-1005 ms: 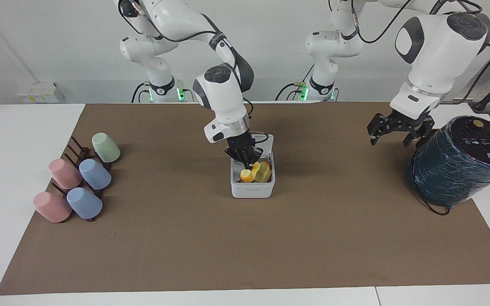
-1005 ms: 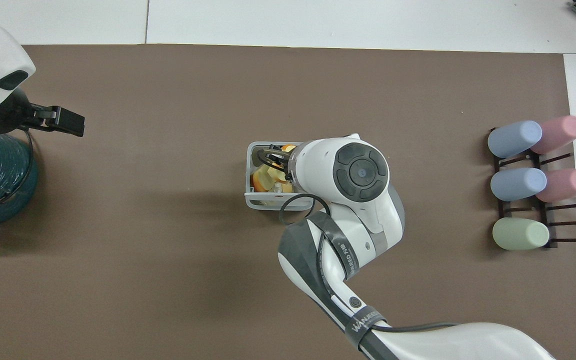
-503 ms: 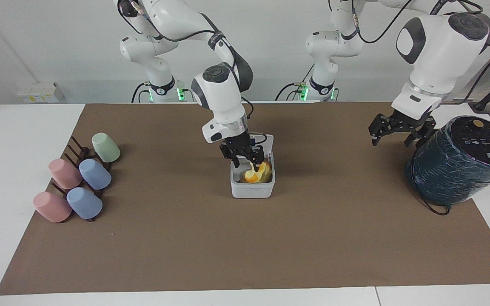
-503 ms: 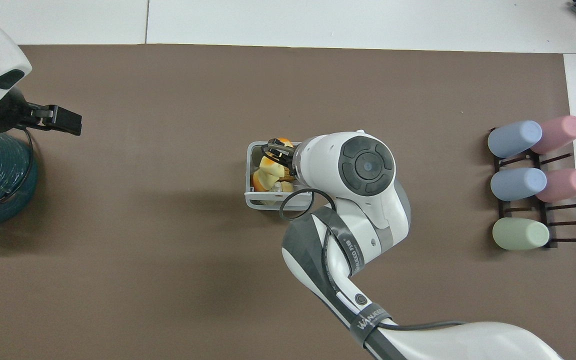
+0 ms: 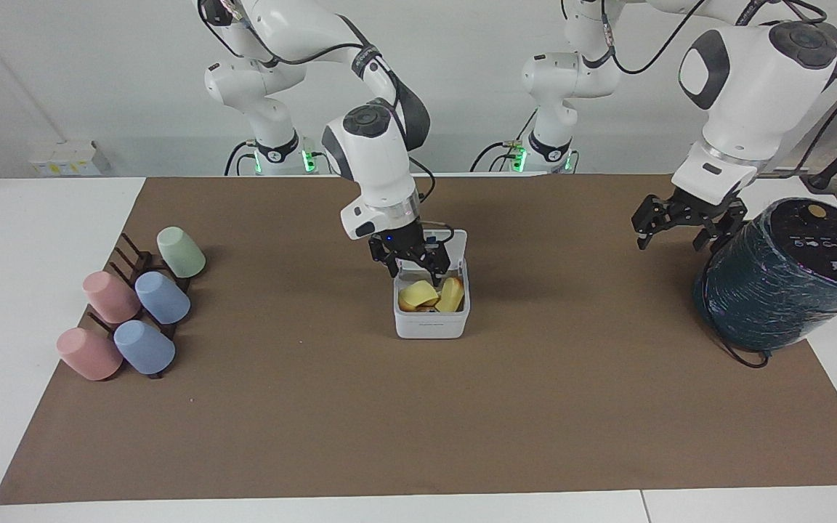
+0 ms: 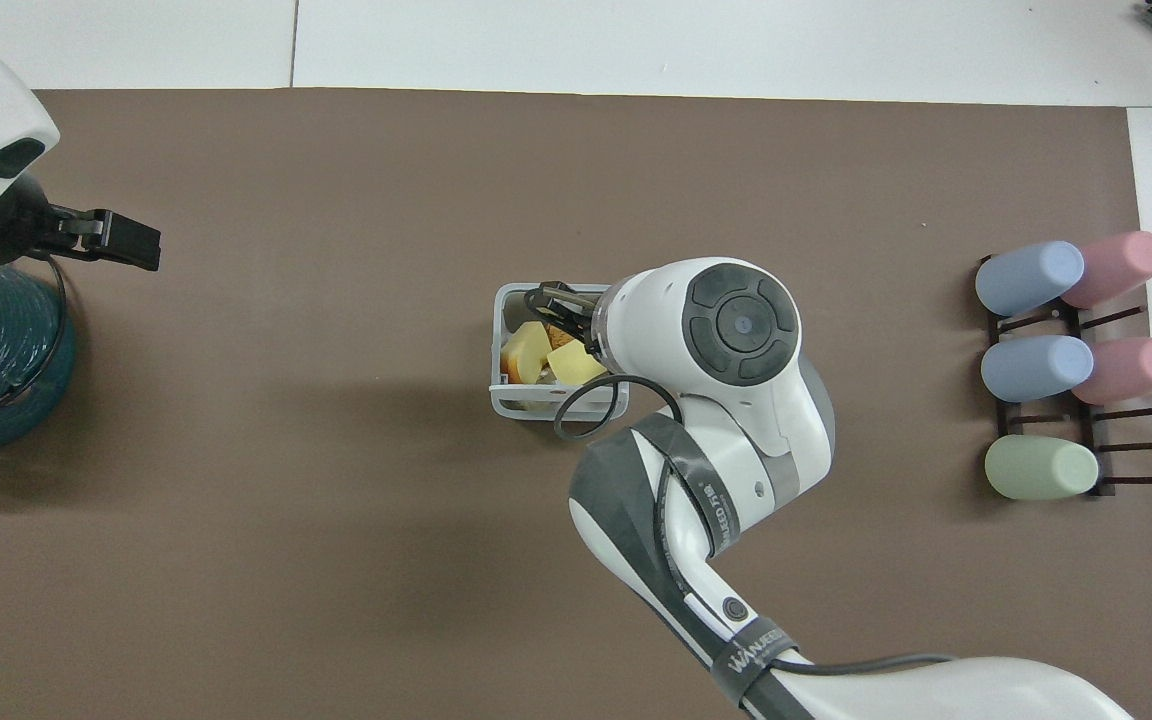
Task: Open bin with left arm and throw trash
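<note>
Two yellow pieces of trash (image 5: 431, 293) lie inside the bin (image 5: 431, 323), a small white square box standing open near the middle of the brown mat (image 5: 418, 407); in the overhead view one piece shows an orange layer along its edge (image 6: 521, 357), and the other is a plain pale yellow block (image 6: 574, 363). The bin's lid (image 5: 445, 237) is tipped back on the side nearer the robots. The right gripper (image 5: 413, 266) hangs just above the bin's opening with its fingers spread apart and nothing between them. The left gripper (image 5: 686, 223) is raised over the mat beside the big dark teal wrapped cylinder (image 5: 782, 272) at the left arm's end of the table, its fingers likewise parted and holding nothing; this arm waits. At the right arm's end, five pastel cups (image 5: 131, 311) rest tilted on a dark peg rack (image 5: 128, 254).
</note>
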{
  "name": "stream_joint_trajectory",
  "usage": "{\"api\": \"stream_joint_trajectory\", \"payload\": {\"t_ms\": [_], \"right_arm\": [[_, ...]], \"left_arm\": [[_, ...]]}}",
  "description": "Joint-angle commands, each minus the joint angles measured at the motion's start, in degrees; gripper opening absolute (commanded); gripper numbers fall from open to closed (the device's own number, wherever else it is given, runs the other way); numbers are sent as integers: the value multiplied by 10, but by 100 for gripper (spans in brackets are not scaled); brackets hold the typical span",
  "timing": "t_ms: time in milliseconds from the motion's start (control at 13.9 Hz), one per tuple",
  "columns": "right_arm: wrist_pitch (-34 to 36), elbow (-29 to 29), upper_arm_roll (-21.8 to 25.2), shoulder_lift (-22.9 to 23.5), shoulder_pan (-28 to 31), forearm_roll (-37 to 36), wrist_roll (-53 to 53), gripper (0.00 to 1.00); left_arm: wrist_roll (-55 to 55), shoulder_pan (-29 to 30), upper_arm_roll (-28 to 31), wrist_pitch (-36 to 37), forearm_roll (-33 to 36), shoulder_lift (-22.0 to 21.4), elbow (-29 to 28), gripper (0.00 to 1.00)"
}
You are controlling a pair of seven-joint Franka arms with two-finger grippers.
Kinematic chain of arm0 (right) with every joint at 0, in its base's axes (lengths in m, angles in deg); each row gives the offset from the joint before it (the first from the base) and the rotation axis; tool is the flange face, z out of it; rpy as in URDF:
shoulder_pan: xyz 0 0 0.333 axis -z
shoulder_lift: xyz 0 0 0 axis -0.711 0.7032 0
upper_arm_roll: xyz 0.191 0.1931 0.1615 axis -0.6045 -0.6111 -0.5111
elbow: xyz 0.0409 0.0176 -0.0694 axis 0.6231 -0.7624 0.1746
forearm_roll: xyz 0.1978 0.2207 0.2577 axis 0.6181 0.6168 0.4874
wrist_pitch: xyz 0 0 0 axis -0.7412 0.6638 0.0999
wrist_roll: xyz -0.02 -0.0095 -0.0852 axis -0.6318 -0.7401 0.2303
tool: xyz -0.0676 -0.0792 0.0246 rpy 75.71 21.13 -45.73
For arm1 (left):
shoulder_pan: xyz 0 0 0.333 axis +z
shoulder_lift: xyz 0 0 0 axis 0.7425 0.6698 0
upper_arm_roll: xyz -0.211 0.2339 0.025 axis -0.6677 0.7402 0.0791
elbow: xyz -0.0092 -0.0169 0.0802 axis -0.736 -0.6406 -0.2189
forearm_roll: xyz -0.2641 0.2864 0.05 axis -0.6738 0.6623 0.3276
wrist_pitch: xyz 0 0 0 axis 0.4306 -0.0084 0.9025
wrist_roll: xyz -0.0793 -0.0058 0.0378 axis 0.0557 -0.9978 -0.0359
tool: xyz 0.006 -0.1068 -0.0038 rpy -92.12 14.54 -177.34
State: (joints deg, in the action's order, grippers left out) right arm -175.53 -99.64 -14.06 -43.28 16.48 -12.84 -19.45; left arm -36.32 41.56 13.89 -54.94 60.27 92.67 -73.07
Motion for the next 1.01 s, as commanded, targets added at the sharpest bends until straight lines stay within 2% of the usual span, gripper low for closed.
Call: {"api": "stream_joint_trajectory", "payload": {"t_ms": [0,215,431,718,933], "right_arm": [[12,-37,-1,-46,22,-8,-40,100],[13,-69,0,-88,57,-8,-111,100],[26,-112,0,-150,114,-8,-203,100],[117,-109,1,-197,190,-8,-316,100],[179,-78,2,-204,237,-12,-375,100]], "left_arm": [[0,2,1,-11,-5,-18,-22,100],[0,2,1,-10,-6,-18,-22,100],[0,2,1,-10,-6,-18,-22,100],[0,2,1,-11,-6,-18,-22,100],[0,2,1,-10,-6,-18,-22,100]]}}
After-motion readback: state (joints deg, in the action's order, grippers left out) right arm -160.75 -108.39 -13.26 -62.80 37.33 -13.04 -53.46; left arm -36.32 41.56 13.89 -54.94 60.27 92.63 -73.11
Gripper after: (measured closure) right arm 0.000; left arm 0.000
